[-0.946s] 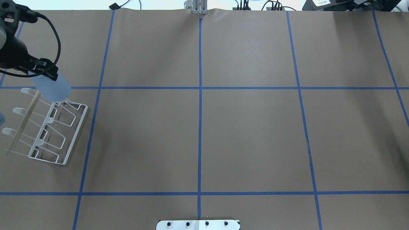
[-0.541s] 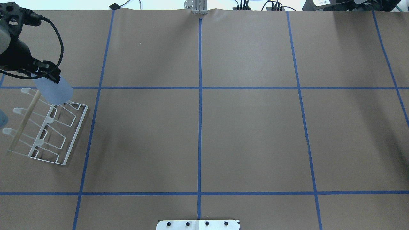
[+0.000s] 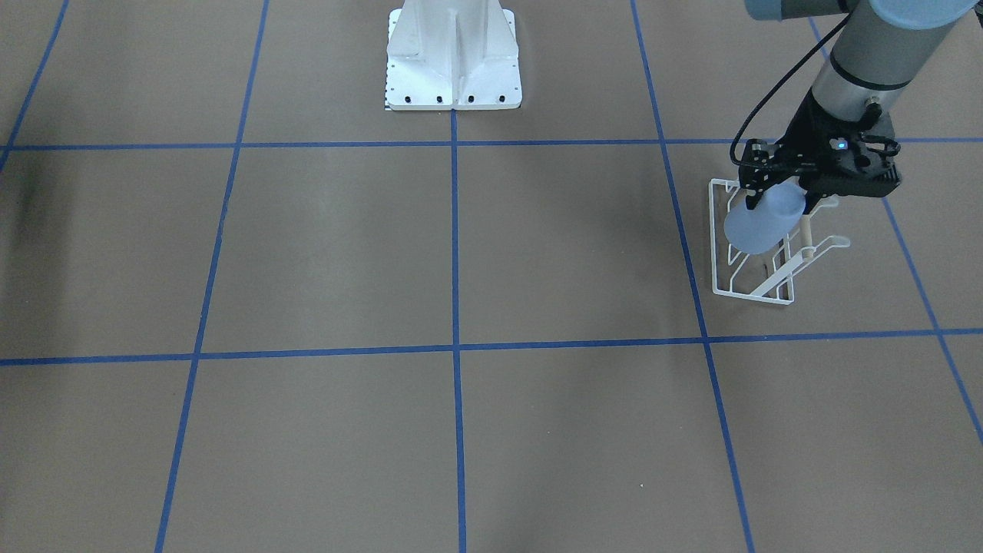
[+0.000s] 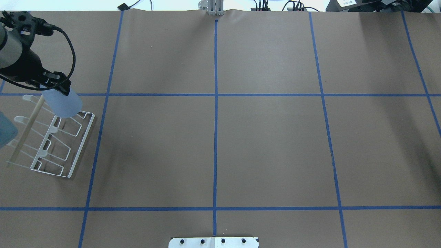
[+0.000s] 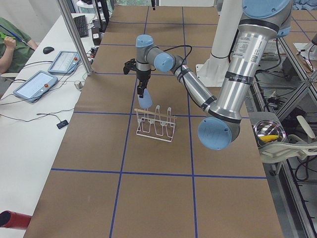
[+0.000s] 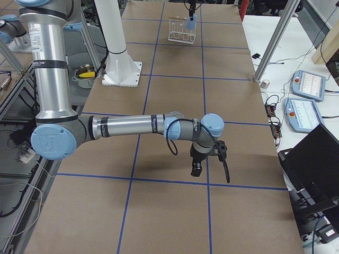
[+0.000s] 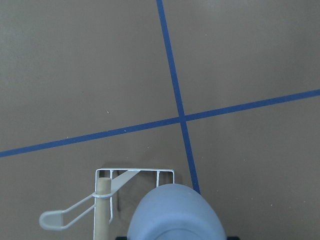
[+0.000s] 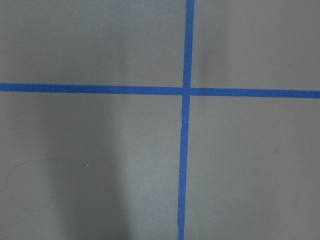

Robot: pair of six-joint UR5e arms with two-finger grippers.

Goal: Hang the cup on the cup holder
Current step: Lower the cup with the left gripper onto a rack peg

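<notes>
- The pale blue tapered plastic cup [image 4: 63, 103] now sits lower and further right in the overhead view, which puts it nearer the robot and nearer the middle of the brown paper-covered counter [image 4: 241, 137].
- It now covers more of the far end of the white wire rack with the wooden rod [image 4: 82, 145]. It overlaps the far prong loop, where earlier it only reached the far rail.
- The left arm's black fingers [image 4: 63, 89] shift the same way with it.
- The blurred pale blue shape [image 4: 6, 130] at the overhead view's left edge is larger and now partly hides the prong tip nearest the robot.
</notes>
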